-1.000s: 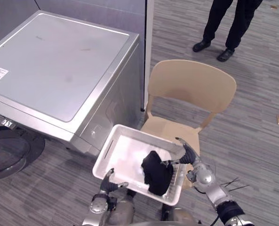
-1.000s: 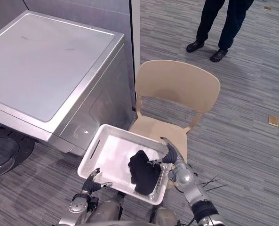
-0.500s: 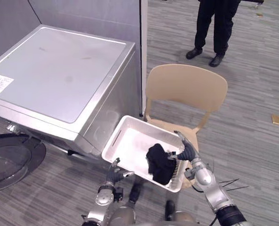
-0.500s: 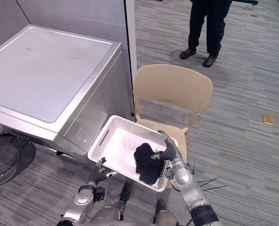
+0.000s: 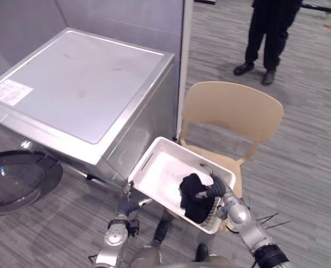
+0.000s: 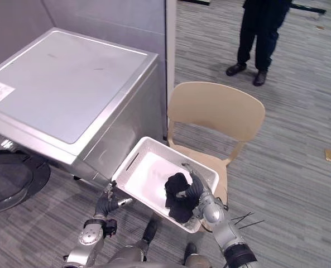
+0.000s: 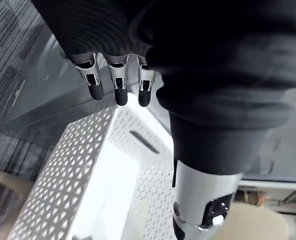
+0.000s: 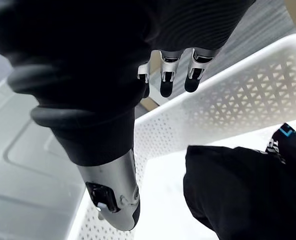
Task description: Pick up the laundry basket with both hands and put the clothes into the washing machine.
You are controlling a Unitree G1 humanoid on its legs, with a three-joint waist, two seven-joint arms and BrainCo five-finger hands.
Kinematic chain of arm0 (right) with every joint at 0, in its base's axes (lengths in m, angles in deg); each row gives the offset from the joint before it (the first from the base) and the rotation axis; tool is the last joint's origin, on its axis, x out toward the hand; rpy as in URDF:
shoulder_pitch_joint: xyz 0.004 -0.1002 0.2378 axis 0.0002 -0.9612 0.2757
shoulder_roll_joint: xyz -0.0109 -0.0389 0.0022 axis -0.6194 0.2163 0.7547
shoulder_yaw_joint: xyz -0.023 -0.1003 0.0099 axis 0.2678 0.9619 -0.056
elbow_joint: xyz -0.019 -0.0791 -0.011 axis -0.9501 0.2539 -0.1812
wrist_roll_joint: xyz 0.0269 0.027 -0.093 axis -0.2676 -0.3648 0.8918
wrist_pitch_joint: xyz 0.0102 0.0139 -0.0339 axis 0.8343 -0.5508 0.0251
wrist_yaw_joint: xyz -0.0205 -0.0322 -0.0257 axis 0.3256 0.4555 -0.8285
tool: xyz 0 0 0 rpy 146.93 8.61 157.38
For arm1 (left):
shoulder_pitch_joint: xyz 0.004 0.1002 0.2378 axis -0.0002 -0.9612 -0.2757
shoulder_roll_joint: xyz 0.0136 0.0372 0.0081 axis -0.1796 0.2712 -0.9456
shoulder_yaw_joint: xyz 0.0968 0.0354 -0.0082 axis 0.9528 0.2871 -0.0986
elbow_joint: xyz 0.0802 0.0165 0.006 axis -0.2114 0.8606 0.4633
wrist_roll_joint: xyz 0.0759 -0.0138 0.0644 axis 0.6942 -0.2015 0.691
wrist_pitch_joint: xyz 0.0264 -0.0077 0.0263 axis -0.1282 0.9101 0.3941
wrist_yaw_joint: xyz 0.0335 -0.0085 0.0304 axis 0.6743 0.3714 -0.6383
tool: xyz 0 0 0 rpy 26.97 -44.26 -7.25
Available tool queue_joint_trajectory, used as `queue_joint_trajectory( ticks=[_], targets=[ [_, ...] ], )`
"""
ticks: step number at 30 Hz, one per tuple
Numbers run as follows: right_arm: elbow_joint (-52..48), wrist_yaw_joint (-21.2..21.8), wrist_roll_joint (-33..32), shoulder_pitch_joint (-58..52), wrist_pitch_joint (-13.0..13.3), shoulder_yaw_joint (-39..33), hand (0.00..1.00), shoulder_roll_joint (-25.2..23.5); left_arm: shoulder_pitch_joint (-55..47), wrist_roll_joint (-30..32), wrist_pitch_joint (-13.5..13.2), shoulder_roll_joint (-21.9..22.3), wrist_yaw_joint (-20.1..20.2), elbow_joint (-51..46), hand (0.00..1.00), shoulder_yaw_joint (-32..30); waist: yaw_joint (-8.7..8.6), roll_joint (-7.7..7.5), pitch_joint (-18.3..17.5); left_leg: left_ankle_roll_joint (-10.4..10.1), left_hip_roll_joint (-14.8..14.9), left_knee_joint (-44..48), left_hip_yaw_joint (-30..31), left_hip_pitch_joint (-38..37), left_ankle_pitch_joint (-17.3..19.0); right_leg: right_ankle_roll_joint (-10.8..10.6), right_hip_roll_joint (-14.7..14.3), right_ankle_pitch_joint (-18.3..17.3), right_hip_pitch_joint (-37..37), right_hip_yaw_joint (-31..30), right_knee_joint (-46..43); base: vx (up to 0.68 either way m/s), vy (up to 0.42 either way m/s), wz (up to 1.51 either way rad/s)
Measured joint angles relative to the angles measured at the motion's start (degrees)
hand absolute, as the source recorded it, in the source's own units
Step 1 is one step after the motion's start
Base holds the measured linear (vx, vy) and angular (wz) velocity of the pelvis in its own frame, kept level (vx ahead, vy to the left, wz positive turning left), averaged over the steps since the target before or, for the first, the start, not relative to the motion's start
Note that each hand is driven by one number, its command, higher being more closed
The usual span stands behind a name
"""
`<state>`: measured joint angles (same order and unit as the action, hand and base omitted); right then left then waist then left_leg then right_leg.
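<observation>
The left robot hand (image 5: 126,205) and right robot hand (image 5: 219,195) are each open near a rim of the laundry basket (image 5: 164,172), which rests tilted between the washing machine (image 5: 81,84) and chair (image 5: 232,111), black clothes (image 5: 194,192) sitting inside.

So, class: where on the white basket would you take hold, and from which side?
At the two short end walls, one hand from each side. The basket is wide, with a slot handle under the rim of its left wall; the black cloth lies at the right end, so a one-sided hold would likely tip it.
</observation>
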<state>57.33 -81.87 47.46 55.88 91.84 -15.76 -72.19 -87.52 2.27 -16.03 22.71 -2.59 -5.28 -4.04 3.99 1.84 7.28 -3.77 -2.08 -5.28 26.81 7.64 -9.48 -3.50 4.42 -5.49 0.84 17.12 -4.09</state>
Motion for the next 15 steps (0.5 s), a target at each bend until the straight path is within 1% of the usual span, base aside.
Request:
queue_joint_trajectory(
  ticks=[1,3,4,5,6,7,8,9,10,11,12,13,14,15],
  targets=[
    [2.2,0.0,0.7,1.0,-0.7,0.0,0.00,-0.1,-0.2,0.0,0.0,0.1,0.5,0.0,0.00,-0.4,0.20,0.22,0.0,-0.2,-0.1,0.0,0.9,0.4,-0.3,0.0,0.0,-0.1,-0.1,0.8,-0.1,-0.05,-0.016,0.34],
    [5.6,-0.1,1.1,2.5,-1.0,-0.1,0.00,-0.3,-0.6,0.0,0.0,0.1,0.8,0.0,0.00,-1.4,0.22,0.62,0.2,-0.6,-0.4,0.0,2.6,1.2,-0.5,0.1,0.3,-0.4,-0.1,2.6,-0.3,-0.04,-0.016,0.48],
    [7.4,-0.4,2.3,3.2,-1.6,-0.2,0.00,-0.7,-0.9,0.0,0.0,0.1,0.8,0.0,0.00,-2.0,0.35,0.82,0.3,-0.7,-0.5,0.0,3.3,1.5,-0.6,0.1,0.3,-0.8,-0.3,3.4,-0.9,-0.03,-0.015,0.44],
    [8.4,-0.5,2.7,3.6,-1.8,-0.4,0.00,-1.0,-0.9,0.0,0.0,0.1,0.8,0.1,0.00,-2.3,0.62,0.95,0.3,-0.8,-0.5,0.0,3.7,1.6,-0.7,0.0,0.3,-1.0,-0.3,3.7,-1.1,-0.02,-0.023,0.28],
    [10.5,-1.2,3.3,4.6,-2.5,-0.8,0.00,-1.4,-0.8,-0.6,0.0,0.3,0.8,0.1,0.00,-2.8,1.51,1.42,0.7,-0.9,-0.5,0.0,4.0,1.6,-0.8,0.0,0.5,-1.5,-0.7,3.9,-1.9,-0.03,-0.039,0.18],
    [12.9,-1.8,4.5,6.1,-3.2,-1.4,0.00,-1.6,-0.6,-1.5,0.0,0.6,0.7,0.1,0.00,-3.5,1.77,2.07,1.1,-1.1,-0.6,0.0,4.5,2.1,-1.1,0.0,0.6,-1.9,-1.5,4.3,-3.2,-0.04,-0.037,0.14],
    [13.9,-2.4,5.1,7.1,-3.7,-1.4,0.00,-1.6,-0.5,-1.8,-0.1,0.6,0.6,0.2,0.00,-3.8,1.85,2.37,1.2,-1.1,-0.6,0.0,4.5,2.6,-1.1,0.1,0.8,-2.5,-2.6,4.4,-4.6,-0.07,-0.041,0.10],
    [15.2,-3.2,5.5,9.3,-4.4,-1.8,0.00,-1.6,0.1,-2.2,-0.4,0.5,0.5,0.7,0.00,-4.3,2.23,2.95,1.9,-1.3,-0.6,0.1,4.5,3.9,-1.2,0.2,1.2,-3.7,-5.1,4.3,-7.8,-0.07,-0.027,0.01],
    [15.7,-3.9,6.1,10.5,-4.9,-2.0,0.00,-1.6,0.6,-2.3,-0.5,0.6,0.3,0.9,0.00,-4.7,2.64,3.14,2.6,-1.4,-0.6,0.2,4.4,4.4,-1.3,0.2,1.7,-4.4,-6.5,4.1,-9.6,-0.08,-0.023,-0.11],
    [17.6,-5.3,7.4,13.5,-5.5,-2.6,0.00,-1.7,2.1,-2.7,-0.8,0.6,-0.7,2.4,0.00,-5.6,3.28,3.08,4.3,-1.8,-0.6,0.3,3.9,5.2,-1.5,0.5,2.3,-6.0,-9.2,3.1,-13.6,-0.09,-0.019,-0.10],
    [19.7,-6.3,8.0,16.3,-6.0,-3.3,0.00,-1.8,3.7,-2.8,-0.8,0.6,-1.6,4.7,0.00,-6.2,3.22,2.95,5.4,-2.1,-0.8,0.3,3.6,6.4,-1.8,0.7,3.5,-7.5,-11.8,2.9,-17.1,-0.09,-0.027,-0.07],
    [20.4,-6.8,8.8,17.6,-6.4,-3.5,0.00,-1.7,4.6,-3.1,-0.9,0.5,-2.1,5.8,0.00,-6.2,3.28,2.81,6.0,-2.3,-1.0,0.2,3.4,6.9,-2.0,0.7,3.9,-8.3,-13.1,2.7,-18.8,-0.09,-0.052,-0.02],
    [23.1,-8.0,9.7,21.3,-7.2,-3.6,0.00,-1.7,6.0,-3.8,-1.0,0.6,-3.1,8.4,0.00,-6.2,3.27,2.59,7.6,-2.6,-1.2,0.2,2.6,7.6,-2.3,1.1,4.9,-9.8,-15.6,2.0,-22.3,-0.06,-0.071,-0.07],
    [24.6,-8.5,9.8,23.3,-7.6,-3.6,0.00,-1.6,6.8,-3.8,-1.0,0.6,-3.3,10.0,0.00,-6.1,3.26,2.46,8.5,-2.7,-1.3,0.2,2.4,8.1,-2.5,1.3,5.3,-10.6,-17.0,1.7,-24.0,-0.06,-0.083,-0.08]
  ],
)
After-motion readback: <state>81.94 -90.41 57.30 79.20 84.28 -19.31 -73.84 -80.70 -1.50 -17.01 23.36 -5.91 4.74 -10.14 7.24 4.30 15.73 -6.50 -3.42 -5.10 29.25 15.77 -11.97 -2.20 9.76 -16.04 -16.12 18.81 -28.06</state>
